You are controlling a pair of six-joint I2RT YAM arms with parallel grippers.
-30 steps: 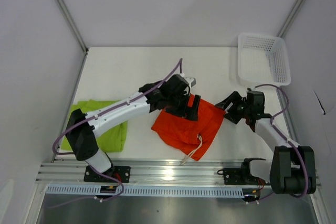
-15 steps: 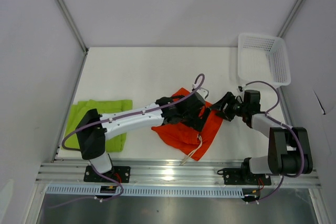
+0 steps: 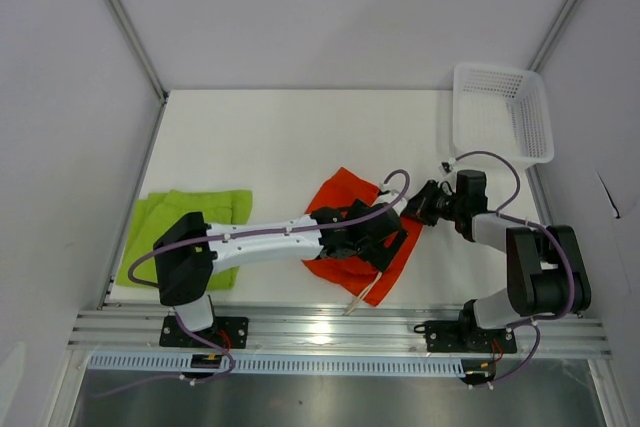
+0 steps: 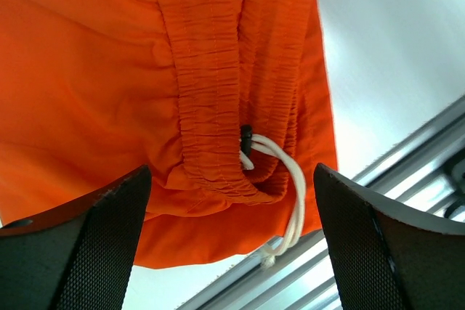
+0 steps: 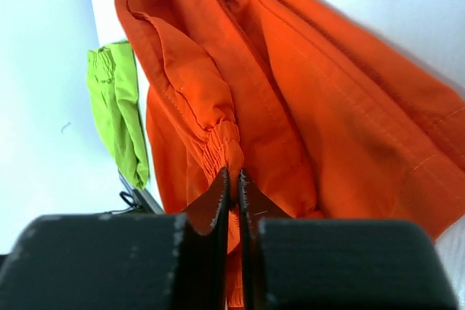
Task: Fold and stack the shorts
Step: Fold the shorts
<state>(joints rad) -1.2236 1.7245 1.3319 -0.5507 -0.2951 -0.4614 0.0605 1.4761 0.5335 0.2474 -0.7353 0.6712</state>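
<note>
The orange-red shorts (image 3: 343, 197) lie crumpled at mid-table, their white drawstrings (image 3: 368, 287) trailing toward the near edge. My left gripper (image 3: 385, 242) hovers open over their near part. In the left wrist view its fingers straddle the gathered waistband (image 4: 211, 107) and drawstring (image 4: 289, 179) without touching. My right gripper (image 3: 418, 209) is at the shorts' right edge. In the right wrist view it (image 5: 232, 176) is shut on a pinch of the elastic waistband (image 5: 218, 139). The lime green shorts (image 3: 165, 222) lie folded at the left, partly under my left arm.
A white mesh basket (image 3: 500, 112) stands at the back right corner. An aluminium rail (image 3: 330, 327) runs along the near table edge, just past the drawstring ends. White walls close in the table on the left, back and right.
My right gripper moved left to the orange shorts' edge and closed on the waistband. My left arm swung right and nearer, across the orange shorts, staying open.
</note>
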